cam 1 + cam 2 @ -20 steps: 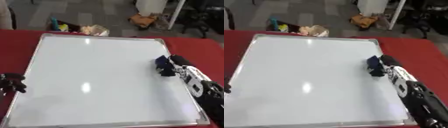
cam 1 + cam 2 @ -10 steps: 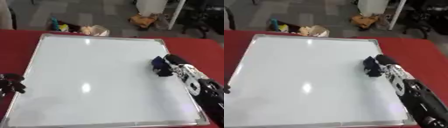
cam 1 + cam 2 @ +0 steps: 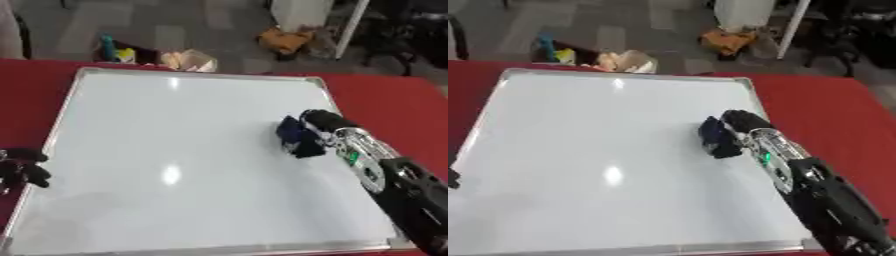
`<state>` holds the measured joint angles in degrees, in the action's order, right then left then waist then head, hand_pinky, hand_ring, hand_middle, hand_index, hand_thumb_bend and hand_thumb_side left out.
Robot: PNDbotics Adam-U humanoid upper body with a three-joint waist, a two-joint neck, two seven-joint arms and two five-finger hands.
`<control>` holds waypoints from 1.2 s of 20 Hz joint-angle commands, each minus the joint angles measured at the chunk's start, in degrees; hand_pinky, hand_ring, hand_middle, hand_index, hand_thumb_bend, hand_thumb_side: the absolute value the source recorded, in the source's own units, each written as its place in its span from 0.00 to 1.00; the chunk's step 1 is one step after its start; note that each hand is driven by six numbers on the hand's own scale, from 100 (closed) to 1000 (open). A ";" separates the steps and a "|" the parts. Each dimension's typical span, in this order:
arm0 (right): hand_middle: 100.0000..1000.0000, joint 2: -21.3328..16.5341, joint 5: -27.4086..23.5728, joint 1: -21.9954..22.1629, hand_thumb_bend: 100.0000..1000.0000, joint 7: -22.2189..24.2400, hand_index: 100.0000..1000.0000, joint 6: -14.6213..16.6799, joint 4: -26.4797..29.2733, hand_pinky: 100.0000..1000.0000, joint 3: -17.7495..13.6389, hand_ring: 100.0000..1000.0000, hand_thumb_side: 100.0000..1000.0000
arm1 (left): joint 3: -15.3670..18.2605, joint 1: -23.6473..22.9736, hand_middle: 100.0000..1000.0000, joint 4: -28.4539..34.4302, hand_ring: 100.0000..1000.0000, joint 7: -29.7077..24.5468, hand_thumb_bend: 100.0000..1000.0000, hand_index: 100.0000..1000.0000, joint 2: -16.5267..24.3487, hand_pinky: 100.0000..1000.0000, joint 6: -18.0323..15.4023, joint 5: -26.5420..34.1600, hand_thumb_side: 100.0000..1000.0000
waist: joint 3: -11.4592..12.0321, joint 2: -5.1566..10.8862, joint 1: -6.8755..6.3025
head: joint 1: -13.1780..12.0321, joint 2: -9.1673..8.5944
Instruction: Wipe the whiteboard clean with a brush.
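At the centre of the red table (image 3: 385,95) lies the whiteboard (image 3: 175,150), its surface white and unmarked apart from two small glints of light, with a thin silver frame all round. On its right half, at about three o'clock from the board's middle, the right hand (image 3: 322,125) has its fingers curled round a dark blue brush (image 3: 296,136), which rests flat against the white surface; the arm, black with silver joints and a small green light, runs off from it toward five o'clock and leaves the picture at the lower right corner, lying over the board's right edge. The left hand (image 3: 22,167) shows at nine o'clock, just outside the board's left frame over the red cloth, its dark fingers bent inward with nothing in them. Beyond the table's far edge, at eleven o'clock, a small heap of things sits on the grey floor: something teal (image 3: 107,46), something yellow, and a pale crumpled bag (image 3: 191,60). At one o'clock an orange-brown lump (image 3: 284,39) lies on the floor beside a white post (image 3: 350,25), and dark furniture fills the far right corner. Nothing lies on the board between the brush and its other edges
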<state>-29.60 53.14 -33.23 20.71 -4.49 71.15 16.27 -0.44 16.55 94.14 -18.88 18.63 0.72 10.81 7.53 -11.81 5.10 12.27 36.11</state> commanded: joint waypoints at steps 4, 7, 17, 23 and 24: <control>0.56 1.28 -1.44 0.75 0.00 2.15 0.57 0.49 2.47 0.82 3.21 0.63 0.58 | 0.12 0.63 0.58 0.94 0.51 -0.28 0.73 0.65 0.81 0.50 -0.12 0.12 1.00 | 0.40 0.32 -0.56 | 0.30 -0.61; 0.56 1.44 -0.82 0.60 0.00 2.30 0.57 0.16 2.05 0.82 2.99 0.63 0.57 | 0.11 0.62 0.58 0.94 0.51 -0.30 0.73 0.65 0.82 0.50 -0.12 0.14 1.00 | 0.45 0.31 -0.60 | 0.35 -0.62; 0.56 2.12 2.23 -0.22 0.00 -0.27 0.57 -2.93 -5.91 0.83 -1.02 0.63 0.55 | 0.13 0.60 0.58 0.93 0.51 -0.36 0.72 0.65 0.89 0.50 -0.16 0.10 1.00 | 0.47 0.23 -0.69 | 0.40 -0.65; 0.56 1.89 2.82 -0.35 0.00 -2.35 0.57 -4.90 -8.64 0.83 -3.09 0.63 0.54 | 0.16 0.56 0.58 0.90 0.51 -0.38 0.72 0.65 0.92 0.50 -0.17 0.07 1.00 | 0.44 0.22 -0.65 | 0.52 -0.61; 0.56 1.80 2.74 -0.33 0.00 -2.58 0.57 -5.30 -9.05 0.83 -3.45 0.63 0.54 | 0.16 0.54 0.58 0.89 0.51 -0.37 0.72 0.65 0.93 0.50 -0.17 0.06 1.00 | 0.44 0.22 -0.62 | 0.54 -0.60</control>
<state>-26.97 55.10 -34.83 17.85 -9.03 66.07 12.76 -0.45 16.55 94.14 -19.09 18.63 0.55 10.87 8.08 -11.66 5.03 12.66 36.11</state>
